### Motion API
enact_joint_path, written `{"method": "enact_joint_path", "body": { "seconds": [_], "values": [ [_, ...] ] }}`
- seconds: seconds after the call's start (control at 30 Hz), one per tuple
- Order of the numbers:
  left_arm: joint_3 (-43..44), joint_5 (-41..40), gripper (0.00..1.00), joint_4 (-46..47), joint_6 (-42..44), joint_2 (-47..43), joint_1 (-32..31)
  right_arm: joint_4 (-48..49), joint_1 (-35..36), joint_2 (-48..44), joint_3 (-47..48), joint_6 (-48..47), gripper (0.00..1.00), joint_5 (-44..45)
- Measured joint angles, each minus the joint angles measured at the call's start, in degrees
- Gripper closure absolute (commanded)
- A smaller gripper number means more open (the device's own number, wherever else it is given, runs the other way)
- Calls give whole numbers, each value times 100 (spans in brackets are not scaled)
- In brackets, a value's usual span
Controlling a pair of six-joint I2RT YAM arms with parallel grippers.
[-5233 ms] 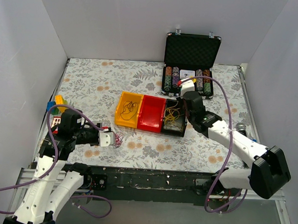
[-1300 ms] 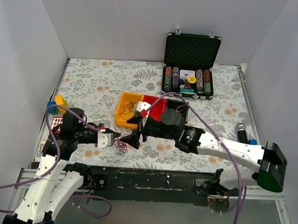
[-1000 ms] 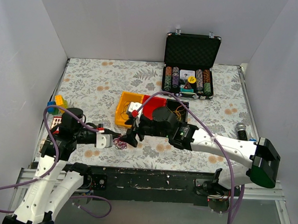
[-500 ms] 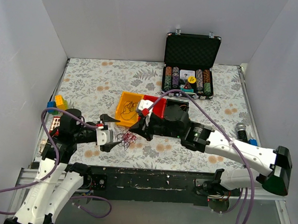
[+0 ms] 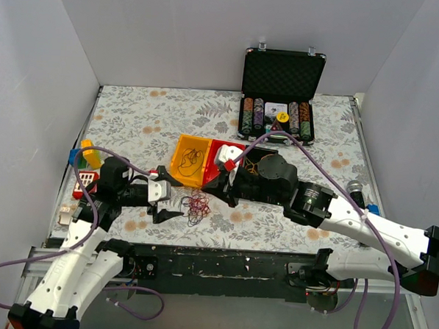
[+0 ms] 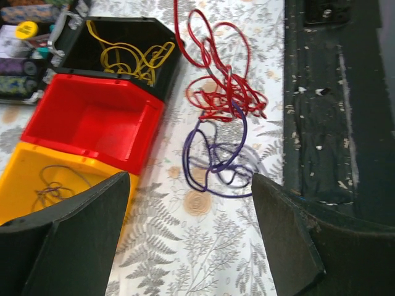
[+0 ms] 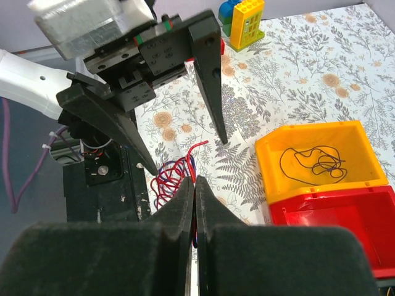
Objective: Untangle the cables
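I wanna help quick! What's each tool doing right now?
The left tool: open, holding nothing.
The right tool: closed on the red cable.

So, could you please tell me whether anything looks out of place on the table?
Yes: a red cable and a purple cable hang tangled together from the right tool, outside the red bin, which is empty.

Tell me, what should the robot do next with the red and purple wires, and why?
Probably close the left tool on the purple wire. It hangs open over it, while the right tool seems shut on the red wire tangled across it; pinning purple should let red pull free.
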Motion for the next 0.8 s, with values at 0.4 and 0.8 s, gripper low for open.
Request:
{"method": "enact_joint_path", "body": {
  "seconds": [0.4,0.8],
  "values": [
    [-212,490,49,-131,138,649,0,-15,0,-136,225,7,99,-22],
    [-153,1154,36,597,-796,1027,0,17,0,-166,232,83,99,-109]
  ]
}}
